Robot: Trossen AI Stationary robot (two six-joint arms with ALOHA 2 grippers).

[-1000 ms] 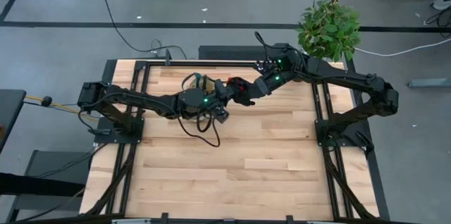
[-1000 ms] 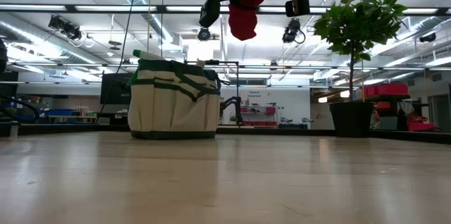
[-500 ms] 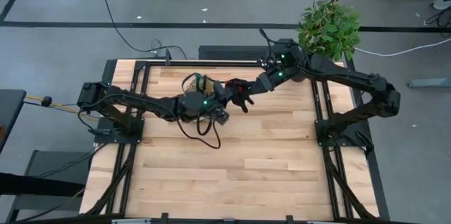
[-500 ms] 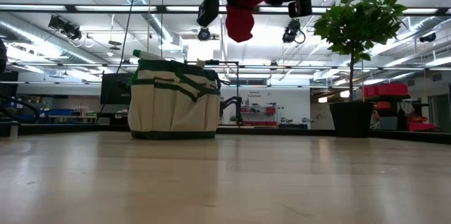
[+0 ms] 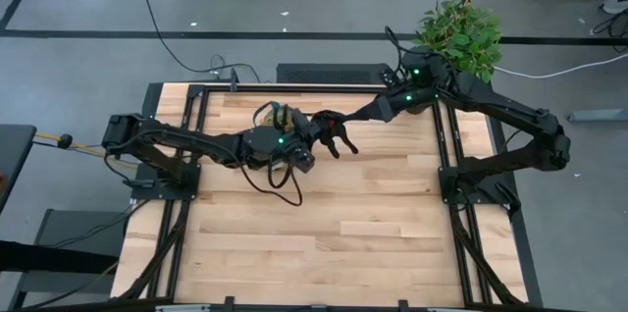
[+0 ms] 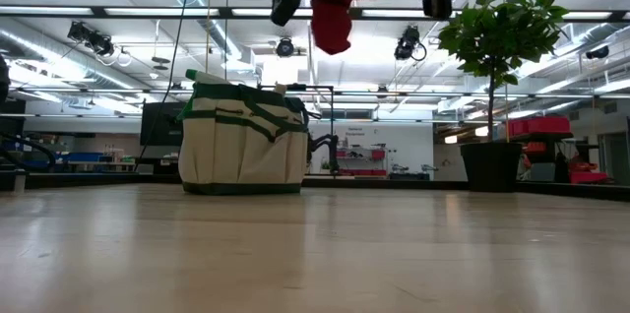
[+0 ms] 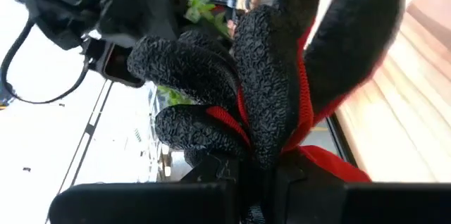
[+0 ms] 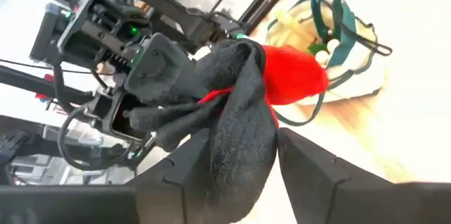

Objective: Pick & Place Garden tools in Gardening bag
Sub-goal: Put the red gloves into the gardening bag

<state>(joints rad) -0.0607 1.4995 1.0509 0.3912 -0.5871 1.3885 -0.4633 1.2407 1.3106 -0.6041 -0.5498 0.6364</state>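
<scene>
The red-and-black glove (image 5: 334,135) hangs in the air between my two grippers, high above the table in the low view (image 6: 332,23). My left gripper (image 5: 314,137) reaches in from the table's left and is shut on the glove. My right gripper (image 5: 362,113) reaches in from the right and is part open around it. The tan gardening bag (image 5: 275,116) stands on its base on the table (image 6: 243,141), just left of the glove, with tool ends sticking up inside it (image 8: 299,23). My left gripper holds the glove where it comes out of the jaws (image 7: 275,155), pinched between the two fingers. The black glove fingers (image 7: 190,76) spread out beyond the gripper. The glove is lifted clear of the table. My right gripper has a bunched black fold of the glove (image 8: 239,155) between its two fingers (image 8: 184,168), coming from the table's right side. The red part (image 8: 292,76) bulges beyond the fingers. The glove is clear of the table and the bag.
A leafy potted plant (image 5: 456,37) stands at the table's far right corner, its dark pot (image 6: 490,165) on the table. The wooden table top (image 5: 324,234) in front of the arms is bare.
Both grippers have moved slightly upward. My right arm's wrist has drawn back toward the far right corner while its fingers stay on the glove.
</scene>
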